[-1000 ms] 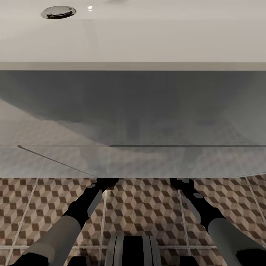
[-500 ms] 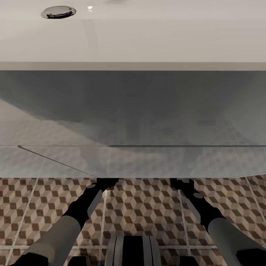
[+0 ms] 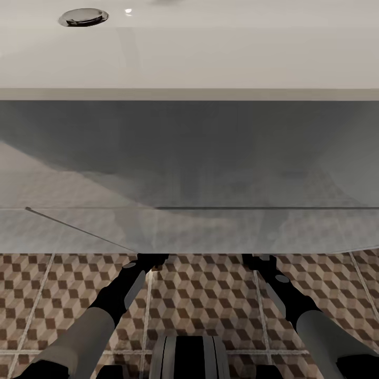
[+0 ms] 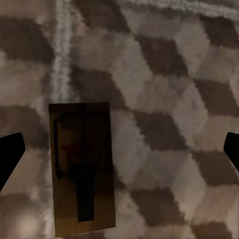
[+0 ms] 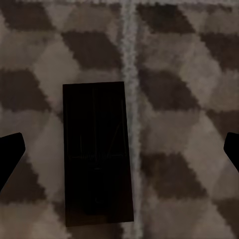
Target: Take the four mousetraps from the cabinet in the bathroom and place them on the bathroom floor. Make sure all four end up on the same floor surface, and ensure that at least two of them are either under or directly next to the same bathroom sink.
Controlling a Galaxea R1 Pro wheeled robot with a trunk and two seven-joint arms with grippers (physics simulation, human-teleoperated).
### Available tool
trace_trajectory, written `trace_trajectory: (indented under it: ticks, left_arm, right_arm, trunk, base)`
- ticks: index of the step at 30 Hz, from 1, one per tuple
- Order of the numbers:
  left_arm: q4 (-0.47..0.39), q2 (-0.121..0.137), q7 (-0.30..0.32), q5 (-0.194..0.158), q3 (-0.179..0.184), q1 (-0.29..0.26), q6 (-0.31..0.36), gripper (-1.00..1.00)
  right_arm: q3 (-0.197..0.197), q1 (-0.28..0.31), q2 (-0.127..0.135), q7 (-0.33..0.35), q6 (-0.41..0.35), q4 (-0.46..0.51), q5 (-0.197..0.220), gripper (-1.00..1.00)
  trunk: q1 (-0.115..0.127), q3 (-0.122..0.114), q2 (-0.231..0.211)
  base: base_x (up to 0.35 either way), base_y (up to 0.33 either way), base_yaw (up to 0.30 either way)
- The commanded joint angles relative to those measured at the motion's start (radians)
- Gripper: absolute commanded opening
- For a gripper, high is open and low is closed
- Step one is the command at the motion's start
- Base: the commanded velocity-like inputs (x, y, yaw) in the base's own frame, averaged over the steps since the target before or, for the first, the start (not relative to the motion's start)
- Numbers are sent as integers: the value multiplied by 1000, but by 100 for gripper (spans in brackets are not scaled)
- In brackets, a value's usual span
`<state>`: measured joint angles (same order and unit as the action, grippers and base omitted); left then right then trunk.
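— What's the big shape across the head view?

— The wide white rectangular sink (image 3: 189, 58), one piece with its white vanity, chrome drain at the far left. Below its front edge runs the tiled bathroom floor (image 3: 205, 295) with the brown, beige and white cube pattern, and both dark arms reach forward and down under that edge.

— And the traps?

— Two flat brown wooden mousetraps lie on the tiles, one under each wrist. The left trap (image 4: 83, 169) lies free between the left gripper (image 4: 119, 152) and the floor, its long axis running across the line between the fingers (image 4: 10, 154), nearer one finger than the other. The right trap (image 5: 97, 152), darker in shadow, lies the same way beneath the right gripper (image 5: 119, 149), just beside a pale grout line.

— Are the fingers pinching anything?

— No. Both pairs are spread wide, well clear of the boards.

— So next?

— I'd judge these two placed next to the sink; I need only back away, arms held as they are.
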<state>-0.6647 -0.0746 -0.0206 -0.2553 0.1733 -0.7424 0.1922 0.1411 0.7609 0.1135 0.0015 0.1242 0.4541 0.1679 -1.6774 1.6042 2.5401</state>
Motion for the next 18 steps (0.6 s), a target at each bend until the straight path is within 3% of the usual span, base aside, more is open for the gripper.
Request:
trace_trajectory:
  ticks: [1, 7, 18]
  left_arm:
    - [0, 0, 0, 0, 0, 0, 0, 100]
    - [-1, -1, -1, 0, 0, 0, 0, 100]
    - [0, -2, -1, 1, 0, 0, 0, 100]
  right_arm:
    - [0, 0, 0, 0, 0, 0, 0, 100]
    - [0, 0, 0, 0, 0, 0, -1, 100]
    - [0, 0, 0, 0, 0, 0, -1, 100]
  trunk:
    - [0, 0, 0]
    - [0, 0, 0]
    - [0, 0, 0]
  base:
    - [-5, 0, 0]
    - [-134, 0, 0]
    - [-310, 0, 0]
